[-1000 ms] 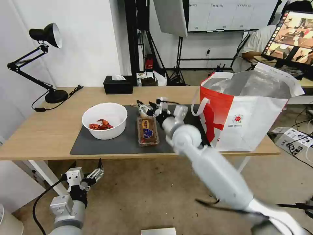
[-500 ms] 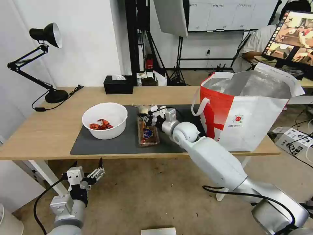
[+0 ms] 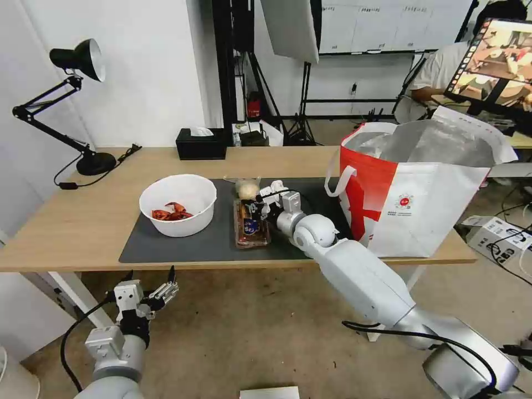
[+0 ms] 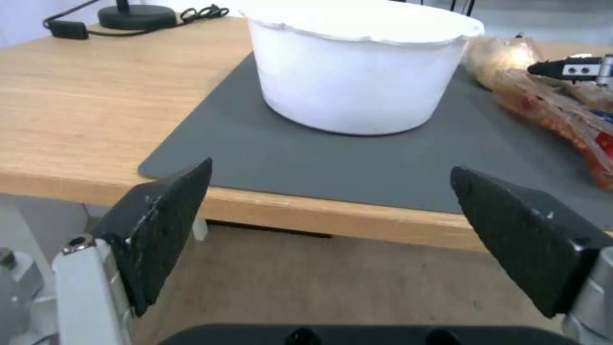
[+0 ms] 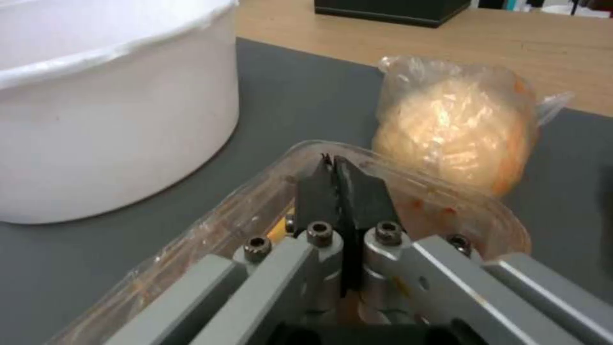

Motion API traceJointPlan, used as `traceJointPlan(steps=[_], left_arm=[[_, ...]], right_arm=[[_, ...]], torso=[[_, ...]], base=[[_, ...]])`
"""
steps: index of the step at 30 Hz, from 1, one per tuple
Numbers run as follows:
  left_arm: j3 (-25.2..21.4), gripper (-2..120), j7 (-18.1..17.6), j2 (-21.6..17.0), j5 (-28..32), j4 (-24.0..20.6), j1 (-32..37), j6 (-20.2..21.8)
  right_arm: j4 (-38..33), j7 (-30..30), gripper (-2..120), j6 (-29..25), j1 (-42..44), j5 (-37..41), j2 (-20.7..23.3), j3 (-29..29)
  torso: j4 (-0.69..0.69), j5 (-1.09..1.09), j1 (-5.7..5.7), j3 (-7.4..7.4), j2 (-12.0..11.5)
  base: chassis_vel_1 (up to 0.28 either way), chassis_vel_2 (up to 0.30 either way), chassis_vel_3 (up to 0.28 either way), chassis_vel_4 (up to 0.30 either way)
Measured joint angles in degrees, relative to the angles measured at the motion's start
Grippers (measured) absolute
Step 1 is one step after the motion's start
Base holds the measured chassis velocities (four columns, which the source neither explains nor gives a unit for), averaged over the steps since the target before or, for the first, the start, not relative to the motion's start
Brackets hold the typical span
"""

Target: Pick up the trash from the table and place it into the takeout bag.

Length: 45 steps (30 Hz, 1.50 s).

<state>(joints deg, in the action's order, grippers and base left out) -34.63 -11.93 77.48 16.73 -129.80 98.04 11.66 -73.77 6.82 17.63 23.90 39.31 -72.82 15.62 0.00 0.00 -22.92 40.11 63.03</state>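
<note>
Head view is showing the right gripper (image 3: 256, 209) reaching low over the mat (image 3: 183, 244), sitting at the far end of the clear tray (image 3: 252, 224), with the wrapped ball (image 3: 247, 189) just beyond it. Right wrist view is showing its fingers (image 5: 338, 191) pressed together, tips meeting over the tray's far rim (image 5: 409, 177); whether a thin edge of plastic is caught between them I cannot tell, so the grasp is looking unconfirmed. The bowl (image 3: 178, 204) with red shells is standing beside the tray on the mat, apart from it, and the bag (image 3: 415, 194) is standing open at the table's (image 3: 83, 221) right end, near the arm's elbow. The left gripper (image 3: 148, 296) is hanging in front of the table's front edge, jaws spread wide and empty, facing the bowl in the left wrist view. Judging by this, the step in hand is taking hold of the tray, with bowl, tray and ball all left to bag. The next move is calling for a firm pinch on the flimsy rim, then a level lift so scraps are not spilling, clearing the ball and carrying right over the bag's tall wall.
</note>
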Motion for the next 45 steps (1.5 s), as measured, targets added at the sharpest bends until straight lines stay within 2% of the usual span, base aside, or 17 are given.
traceJointPlan(steps=[8,12,15,16,19,20,22,23,25,26,27,29,36,45], left_arm=[[0.06,100,-0.04,-1.68,4.57,0.71,-1.63,-0.83],[0.57,100,-1.32,-2.88,9.31,0.89,-3.61,-2.25],[1.54,100,-1.91,-4.79,15.96,1.26,-5.90,-2.67],[1.54,100,-1.91,-4.79,15.96,1.26,-5.90,-2.67],[3.80,100,-1.88,-9.02,31.18,2.54,-10.00,-3.24],[3.80,100,-1.88,-9.02,31.18,2.54,-10.00,-3.24],[5.62,100,-1.72,-11.29,42.74,3.86,-13.12,-3.74],[5.62,100,-1.72,-11.29,42.74,3.86,-13.12,-3.74],[7.52,100,-1.99,-12.67,54.31,5.89,-16.87,-3.04],[7.52,100,-1.99,-12.67,54.31,5.89,-16.87,-3.04],[8.18,100,-2.67,-12.90,59.47,6.69,-18.44,-2.11],[9.28,100,-3.74,-13.05,65.57,8.40,-20.82,-0.89],[10.70,100,-5.42,-12.92,71.78,10.78,-24.20,0.63],[11.08,100,-6.78,-12.88,73.80,11.51,-25.99,2.29]], right_arm=[[-1.55,-1.02,0,0.00,0.44,0.42,0.24,-0.17],[-2.76,-2.07,0,-0.07,-0.08,0.82,0.29,-0.23],[-3.06,-2.45,0,-0.08,-0.66,1.41,0.28,0.16],[-3.06,-2.45,0,-0.08,-0.66,1.41,0.28,0.16],[-2.66,-2.58,0,-0.07,-1.37,1.62,0.13,0.81],[-2.66,-2.58,0,-0.07,-1.37,1.62,0.13,0.81],[-1.83,-2.61,0,-0.06,-2.07,1.77,-0.11,1.37],[-1.83,-2.61,0,-0.06,-2.07,1.77,-0.11,1.37],[-1.13,-2.61,0,-0.06,-2.66,1.95,-0.28,1.87],[-1.13,-2.61,0,-0.06,-2.66,1.95,-0.28,1.87],[-0.99,-2.62,0,-0.06,-2.73,2.05,-0.26,2.03],[-0.63,-2.61,0,-0.06,-2.81,2.31,-0.22,2.46],[-0.75,-2.56,0,-0.02,-3.24,2.88,0.13,2.93],[-2.48,-2.46,0,0.08,-2.65,3.00,0.86,3.12]], torso=[[0.00,0.00,0.00,0.00,0.00],[0.01,0.00,0.00,0.00,0.00],[0.01,0.00,0.00,0.00,0.00],[0.01,0.00,0.00,0.00,0.00],[0.00,-0.01,0.00,0.00,0.00],[0.00,-0.01,0.00,0.00,0.00],[0.00,0.00,0.00,0.00,0.00],[0.00,0.00,0.00,0.00,0.00],[0.00,0.00,0.00,0.00,0.00],[0.00,0.00,0.00,0.00,0.00],[0.00,-0.01,-0.01,0.01,0.00],[-0.01,0.00,0.00,0.01,0.00],[0.00,0.00,0.00,0.01,0.00],[0.00,0.00,0.00,0.00,0.00]], base=[[0.000,0.000,0.000,0.000],[0.000,0.000,0.000,0.000],[0.000,0.000,0.000,0.000],[0.000,0.000,0.000,0.000],[0.000,0.000,0.000,0.000],[0.000,0.000,0.000,0.000],[0.000,0.000,0.000,0.000],[0.000,0.000,0.000,0.000],[0.000,0.000,0.000,0.000],[0.000,0.000,0.000,0.000],[0.000,0.000,0.000,0.000],[0.000,0.000,0.000,0.000],[0.000,0.000,0.000,0.000],[0.000,0.000,0.000,0.000]])
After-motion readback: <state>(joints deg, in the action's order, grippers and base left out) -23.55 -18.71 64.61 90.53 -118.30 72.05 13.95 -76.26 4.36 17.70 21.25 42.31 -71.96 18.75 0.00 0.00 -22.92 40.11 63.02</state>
